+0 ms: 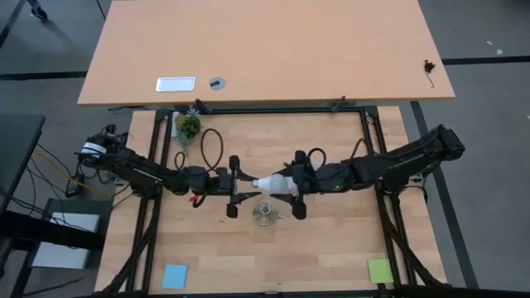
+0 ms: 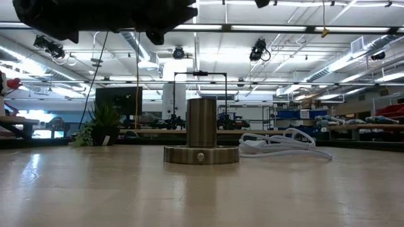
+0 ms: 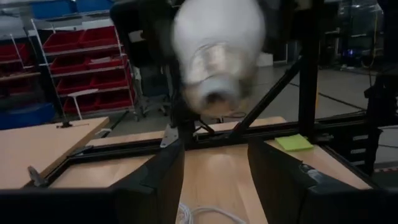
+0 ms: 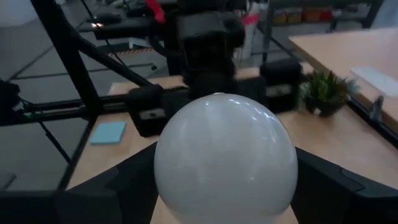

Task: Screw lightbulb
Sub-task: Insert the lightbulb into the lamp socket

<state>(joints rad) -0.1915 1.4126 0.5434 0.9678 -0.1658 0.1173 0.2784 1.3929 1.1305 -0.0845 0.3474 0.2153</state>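
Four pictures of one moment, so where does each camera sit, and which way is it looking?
High view: overhead, straight down on the table; both arms show, with the left gripper facing the right gripper.
Low view: at tabletop height, looking level at the metal socket; an arm shows at the top.
Left wrist view: past open fingers at the lightbulb base.
Right wrist view: at the bulb's round head.
Shared: both wrist views see the lightbulb.

The socket (image 1: 265,213) stands near the middle of the table (image 1: 331,248), with the cable (image 2: 281,144) just beside it. Up behind it, the left gripper (image 1: 233,187) and right gripper (image 1: 296,187) with the lightbulb (image 1: 273,184) leave the way down clear. The front edge is free, but a sticky note lies near each front corner.
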